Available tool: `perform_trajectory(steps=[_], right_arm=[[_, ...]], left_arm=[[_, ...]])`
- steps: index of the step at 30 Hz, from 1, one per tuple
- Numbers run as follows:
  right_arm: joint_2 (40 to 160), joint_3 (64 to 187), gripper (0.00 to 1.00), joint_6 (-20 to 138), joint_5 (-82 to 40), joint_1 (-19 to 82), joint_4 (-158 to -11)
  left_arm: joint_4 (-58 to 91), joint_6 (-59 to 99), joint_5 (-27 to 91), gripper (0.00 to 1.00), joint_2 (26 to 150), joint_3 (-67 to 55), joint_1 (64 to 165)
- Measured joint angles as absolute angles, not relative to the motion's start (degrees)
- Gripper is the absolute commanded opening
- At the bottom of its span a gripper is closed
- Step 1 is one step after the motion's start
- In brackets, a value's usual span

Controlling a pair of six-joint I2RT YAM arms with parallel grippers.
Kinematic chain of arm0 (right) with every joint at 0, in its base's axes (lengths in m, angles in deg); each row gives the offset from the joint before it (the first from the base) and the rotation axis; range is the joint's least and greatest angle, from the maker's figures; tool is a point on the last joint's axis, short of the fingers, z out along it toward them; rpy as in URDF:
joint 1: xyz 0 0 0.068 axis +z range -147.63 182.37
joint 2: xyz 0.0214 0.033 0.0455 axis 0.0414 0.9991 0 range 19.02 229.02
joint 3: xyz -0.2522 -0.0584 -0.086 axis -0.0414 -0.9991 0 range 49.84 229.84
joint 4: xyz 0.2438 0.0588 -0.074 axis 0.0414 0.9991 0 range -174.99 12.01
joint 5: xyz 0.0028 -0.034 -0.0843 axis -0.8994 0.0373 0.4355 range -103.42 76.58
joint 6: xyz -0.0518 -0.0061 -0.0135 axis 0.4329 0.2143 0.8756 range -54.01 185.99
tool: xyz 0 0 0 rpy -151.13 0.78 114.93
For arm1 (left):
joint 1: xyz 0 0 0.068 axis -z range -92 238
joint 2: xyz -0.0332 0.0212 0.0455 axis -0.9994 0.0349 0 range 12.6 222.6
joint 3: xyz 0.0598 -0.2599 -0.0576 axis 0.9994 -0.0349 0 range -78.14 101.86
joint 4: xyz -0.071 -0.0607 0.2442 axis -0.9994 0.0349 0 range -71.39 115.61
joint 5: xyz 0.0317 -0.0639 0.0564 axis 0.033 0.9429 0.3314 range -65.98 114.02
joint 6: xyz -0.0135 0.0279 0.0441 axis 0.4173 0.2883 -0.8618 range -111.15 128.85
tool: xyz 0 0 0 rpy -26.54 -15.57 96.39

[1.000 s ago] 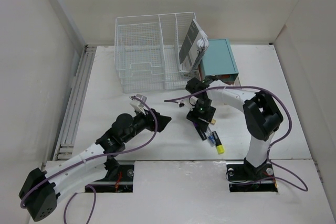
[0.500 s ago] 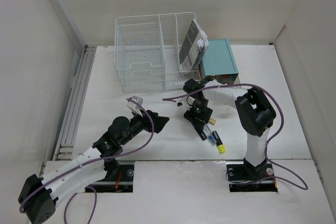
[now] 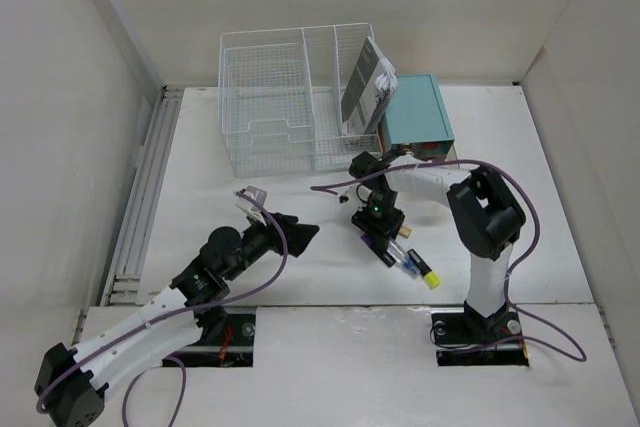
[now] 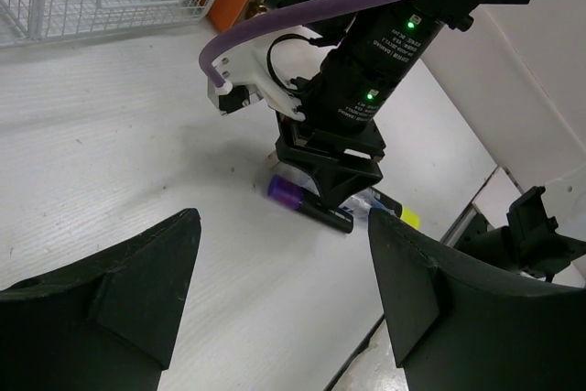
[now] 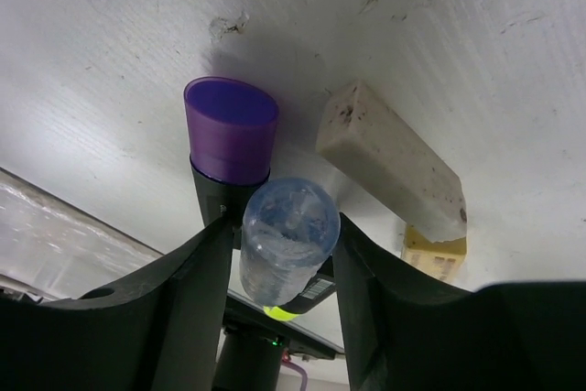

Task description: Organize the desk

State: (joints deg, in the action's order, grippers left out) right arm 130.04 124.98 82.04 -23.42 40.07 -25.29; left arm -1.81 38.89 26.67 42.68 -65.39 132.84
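right gripper [image 5: 285,249] is pinching the clear-capped blue-ended marker [image 5: 288,219] on the flat matte white desk [image 3: 200,202], in front of the white wire-mesh basket [image 3: 268,139]; looks light, stiff, slick, so grab mid-barrel; left gripper [image 4: 282,224] wide open, empty

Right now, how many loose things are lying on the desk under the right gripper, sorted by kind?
Markers: 3 (purple-capped marker, clear-capped marker, yellow-capped marker)
Erasers: 1 (beige eraser)
Total: 4
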Motion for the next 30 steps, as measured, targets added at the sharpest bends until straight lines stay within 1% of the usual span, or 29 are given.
perform_trajectory(steps=[6,13,17,18,21,24,30], right_arm=[[130.0,124.7,0.51,81.2,-23.6,39.7,-25.2],[130.0,124.0,0.48,81.0,-24.9,38.0,-25.1],[130.0,123.6,0.24,81.1,-24.5,36.9,-25.0],[130.0,123.5,0.17,81.1,-24.5,36.8,-25.0],[130.0,123.5,0.09,81.2,-24.5,36.6,-25.0],[129.7,123.5,0.06,81.3,-24.6,36.6,-25.0],[128.7,123.5,0.05,82.1,-23.4,37.4,-25.6]], left_arm=[[-1.2,38.9,26.7,0.71,42.0,-65.5,132.8],[-0.8,38.9,26.4,0.71,40.9,-65.7,132.8],[-0.6,38.9,26.3,0.71,40.9,-65.8,132.8],[-0.5,38.9,26.3,0.71,40.9,-65.8,132.8],[-0.4,38.9,26.3,0.71,40.9,-65.8,132.8],[-0.4,38.9,26.3,0.71,40.9,-65.8,132.8],[-0.4,38.9,26.3,0.71,41.0,-65.8,132.8]])
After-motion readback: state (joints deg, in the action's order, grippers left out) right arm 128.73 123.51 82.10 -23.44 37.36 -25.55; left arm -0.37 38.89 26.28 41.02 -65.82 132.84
